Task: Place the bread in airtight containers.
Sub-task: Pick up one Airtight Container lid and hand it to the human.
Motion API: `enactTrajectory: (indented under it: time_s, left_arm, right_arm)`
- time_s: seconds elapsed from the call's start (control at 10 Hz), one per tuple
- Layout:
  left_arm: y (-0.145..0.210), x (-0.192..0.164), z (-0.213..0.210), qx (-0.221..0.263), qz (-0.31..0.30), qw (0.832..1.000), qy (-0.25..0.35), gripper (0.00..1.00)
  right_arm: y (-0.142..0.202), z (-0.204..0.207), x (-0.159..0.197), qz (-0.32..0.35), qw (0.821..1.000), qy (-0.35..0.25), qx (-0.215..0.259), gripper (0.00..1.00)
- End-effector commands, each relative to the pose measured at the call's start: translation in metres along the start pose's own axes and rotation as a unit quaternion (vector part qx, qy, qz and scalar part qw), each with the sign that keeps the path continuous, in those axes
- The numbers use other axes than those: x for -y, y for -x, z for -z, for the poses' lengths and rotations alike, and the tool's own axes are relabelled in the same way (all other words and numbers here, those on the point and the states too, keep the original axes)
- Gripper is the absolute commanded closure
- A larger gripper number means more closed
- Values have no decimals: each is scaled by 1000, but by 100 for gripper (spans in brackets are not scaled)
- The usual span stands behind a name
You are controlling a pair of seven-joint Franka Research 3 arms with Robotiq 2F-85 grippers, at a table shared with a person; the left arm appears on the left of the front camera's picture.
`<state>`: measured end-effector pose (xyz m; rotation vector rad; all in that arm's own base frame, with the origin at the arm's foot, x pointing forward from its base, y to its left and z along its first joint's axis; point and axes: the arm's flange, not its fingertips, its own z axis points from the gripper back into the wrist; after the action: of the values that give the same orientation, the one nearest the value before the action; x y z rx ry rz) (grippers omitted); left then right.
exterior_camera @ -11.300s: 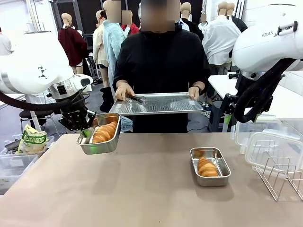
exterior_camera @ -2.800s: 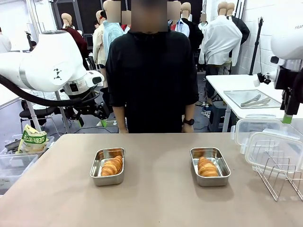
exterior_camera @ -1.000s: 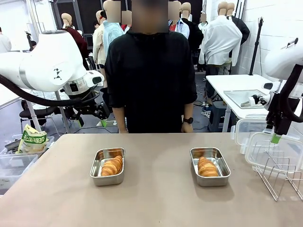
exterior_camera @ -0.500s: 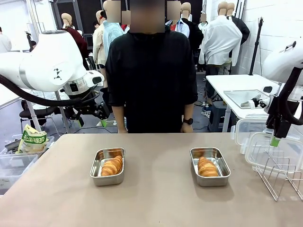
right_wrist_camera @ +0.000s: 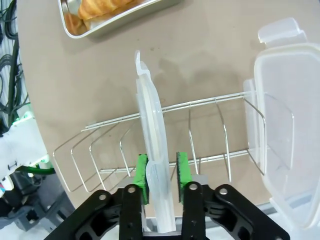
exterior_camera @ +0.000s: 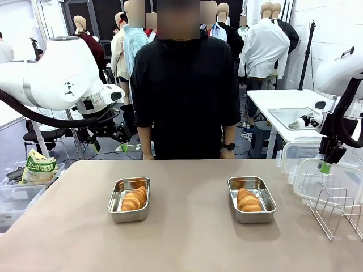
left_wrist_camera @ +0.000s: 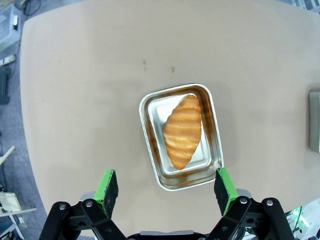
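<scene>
Two steel airtight containers sit open on the tan table, each holding one golden bread roll: the left container (exterior_camera: 129, 200) with its bread (exterior_camera: 134, 199), and the right container (exterior_camera: 252, 199) with its bread (exterior_camera: 248, 200). My left gripper (exterior_camera: 122, 144) hovers open behind the left container; from the wrist, that container (left_wrist_camera: 180, 137) and bread (left_wrist_camera: 183, 131) lie just beyond my left gripper (left_wrist_camera: 165, 186). My right gripper (exterior_camera: 325, 166) is down at the wire rack, where its green pads (right_wrist_camera: 142, 177) are shut on a clear lid (right_wrist_camera: 149, 135) standing on edge.
The wire rack (exterior_camera: 334, 212) stands at the table's right edge, with a second clear lid (right_wrist_camera: 285, 125) leaning in it. A person in black (exterior_camera: 184, 90) stands at the far side, arms down. A bag (exterior_camera: 38, 168) lies in a bin on the left.
My right gripper's jaws have moved down and sideways and closed onto the upright lid in the rack. The left gripper has set down the left container with its roll and opened; the right container and its roll are where they were.
</scene>
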<state>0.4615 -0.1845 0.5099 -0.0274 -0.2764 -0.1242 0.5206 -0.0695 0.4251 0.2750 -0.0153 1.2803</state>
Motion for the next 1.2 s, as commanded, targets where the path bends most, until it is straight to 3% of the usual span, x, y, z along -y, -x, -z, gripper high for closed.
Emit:
enactTrajectory:
  time_s: [0.0, 0.6, 0.9, 1.1]
  left_arm:
    - [-1, 0, -3, 0, -3, 1000, -9, 0]
    - [-1, 0, -3, 0, -3, 1000, -9, 0]
    - [-1, 0, -3, 0, -3, 1000, -9, 0]
    - [-1, 0, -3, 0, -3, 1000, -9, 0]
  right_arm:
    - [0, 0, 7, 11, 1000, -23, 4, 100]
    - [-5, -11, -1, 1, 999, -49, 23, 100]
    - [-18, -46, -28, -13, 999, -25, 28, 100]
    - [-29, -71, -52, -18, 1000, -14, 7, 100]
